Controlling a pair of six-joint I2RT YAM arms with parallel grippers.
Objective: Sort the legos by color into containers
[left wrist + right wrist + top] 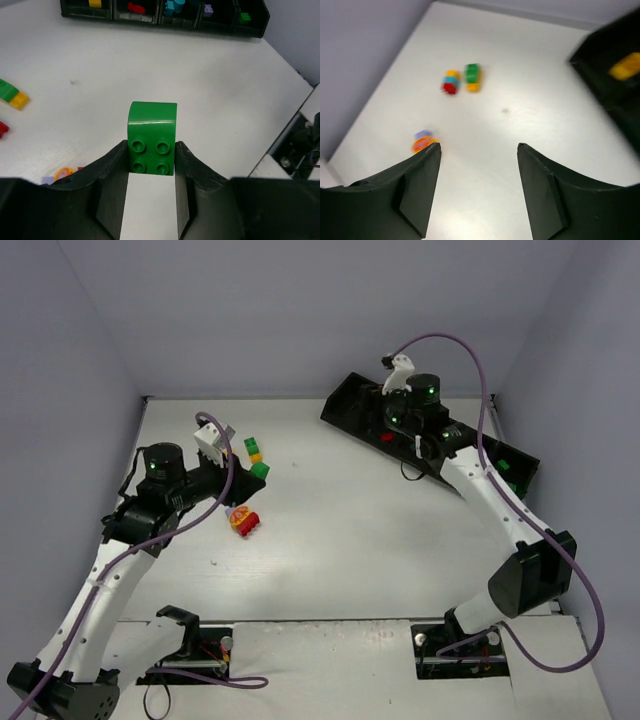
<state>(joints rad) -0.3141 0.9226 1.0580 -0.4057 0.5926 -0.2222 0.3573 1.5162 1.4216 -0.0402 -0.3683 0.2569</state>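
Observation:
My left gripper [151,146] is shut on a green lego [152,135] and holds it above the table; it also shows in the top view [260,470]. A green-and-yellow stack [253,449] lies just beyond it. A red, yellow and purple cluster [244,522] lies nearer. The black tray of containers [350,400] stands at the back right. In the left wrist view it holds a yellow [95,3], red [135,7], teal [175,7], purple [208,8] and green lego [244,18], one colour per compartment. My right gripper [479,147] is open and empty over the tray's left part [398,425].
The right wrist view is blurred; it shows the green-and-yellow stack [472,77], a red-teal-yellow piece [451,82] and a purple-orange piece [422,140] on the table. Purple walls close in the table on three sides.

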